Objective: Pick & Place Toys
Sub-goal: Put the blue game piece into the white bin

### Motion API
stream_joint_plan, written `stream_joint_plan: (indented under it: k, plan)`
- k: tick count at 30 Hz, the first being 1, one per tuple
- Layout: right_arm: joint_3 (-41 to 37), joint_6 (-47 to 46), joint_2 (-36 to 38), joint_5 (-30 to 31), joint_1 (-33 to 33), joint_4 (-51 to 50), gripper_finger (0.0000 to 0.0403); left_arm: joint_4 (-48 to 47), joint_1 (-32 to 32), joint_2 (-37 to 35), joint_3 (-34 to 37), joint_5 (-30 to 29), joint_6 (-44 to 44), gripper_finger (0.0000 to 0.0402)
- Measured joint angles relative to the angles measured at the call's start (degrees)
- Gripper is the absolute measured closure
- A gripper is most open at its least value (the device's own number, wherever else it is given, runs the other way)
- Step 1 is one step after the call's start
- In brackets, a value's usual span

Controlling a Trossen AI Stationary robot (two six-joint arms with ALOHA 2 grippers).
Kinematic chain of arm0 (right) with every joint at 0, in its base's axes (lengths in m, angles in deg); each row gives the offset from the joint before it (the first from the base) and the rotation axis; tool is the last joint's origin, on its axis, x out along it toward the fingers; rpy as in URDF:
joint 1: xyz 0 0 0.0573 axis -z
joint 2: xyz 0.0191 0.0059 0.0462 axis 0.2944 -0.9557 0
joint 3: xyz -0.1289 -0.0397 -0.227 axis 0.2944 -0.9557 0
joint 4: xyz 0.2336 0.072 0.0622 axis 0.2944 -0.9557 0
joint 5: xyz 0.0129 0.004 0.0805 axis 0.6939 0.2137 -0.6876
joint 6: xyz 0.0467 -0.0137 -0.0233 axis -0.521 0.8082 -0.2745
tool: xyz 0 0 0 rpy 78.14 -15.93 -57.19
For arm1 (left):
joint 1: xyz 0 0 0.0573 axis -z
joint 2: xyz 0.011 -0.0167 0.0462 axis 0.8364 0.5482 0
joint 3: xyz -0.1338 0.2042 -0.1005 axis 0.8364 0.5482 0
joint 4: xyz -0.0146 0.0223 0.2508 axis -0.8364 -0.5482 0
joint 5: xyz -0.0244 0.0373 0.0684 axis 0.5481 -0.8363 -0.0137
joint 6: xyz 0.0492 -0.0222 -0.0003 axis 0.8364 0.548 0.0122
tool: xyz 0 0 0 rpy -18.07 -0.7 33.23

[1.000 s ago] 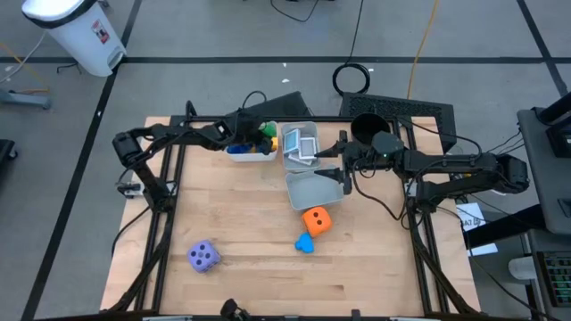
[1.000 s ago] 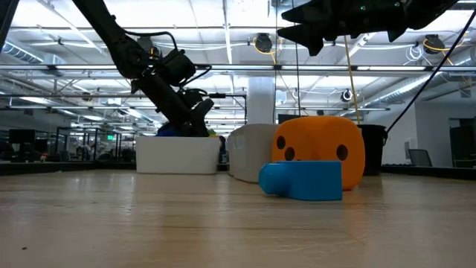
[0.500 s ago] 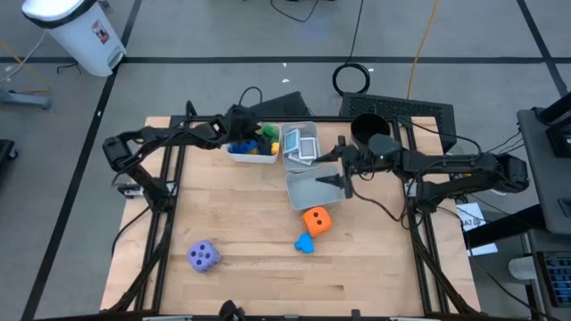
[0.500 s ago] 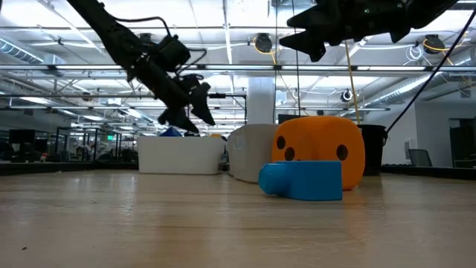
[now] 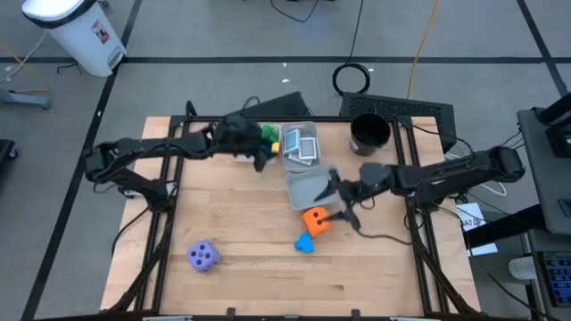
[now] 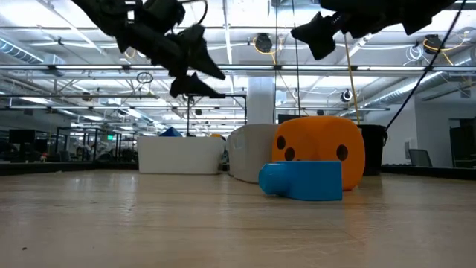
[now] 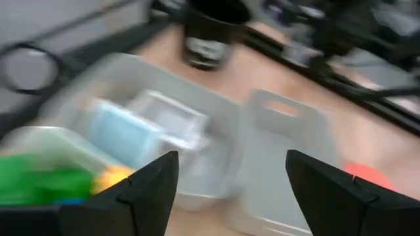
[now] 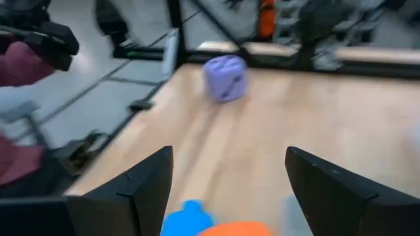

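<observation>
The right hand (image 5: 339, 198), fingers spread and empty, hovered just beside the orange die (image 5: 316, 220) and blue block (image 5: 305, 242) on the worktop (image 5: 241, 223). A skewed descent risked knocking the die away. The left hand (image 5: 260, 159), open and empty, hung over the white bin.

Left gripper (image 5: 260, 159) left bin (image 5: 268, 148); right gripper (image 5: 342, 201) neared orange die (image 5: 316, 220).

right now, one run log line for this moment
left gripper: open, empty, by bins | right gripper: open, above orange die | purple die: loose on table
</observation>
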Motion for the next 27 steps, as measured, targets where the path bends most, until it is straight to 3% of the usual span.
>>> stream_joint_plan:
  k: [8,14,20,27]
  plan:
    - [-0.02,-6.5,-10.12,0.35,-10.59,-1.86,0.0133,-0.61,18.77,3.86,0.0,1.01,-6.66,0.0119]
    - [0.01,-9.44,-12.26,7.06,-17.14,-1.85,0.0133,10.93,33.06,14.16,0.0,-3.5,-13.91,0.0119]
    - [0.03,-9.47,-8.96,8.51,-20.39,0.09,0.0133,28.42,43.31,26.1,-0.04,-14.25,-10.37,0.0119]
    - [0.09,-7.75,-7.17,13.32,-22.99,0.42,0.0133,28.75,49.44,35.2,-4.18,-31.47,-2.51,0.0119]
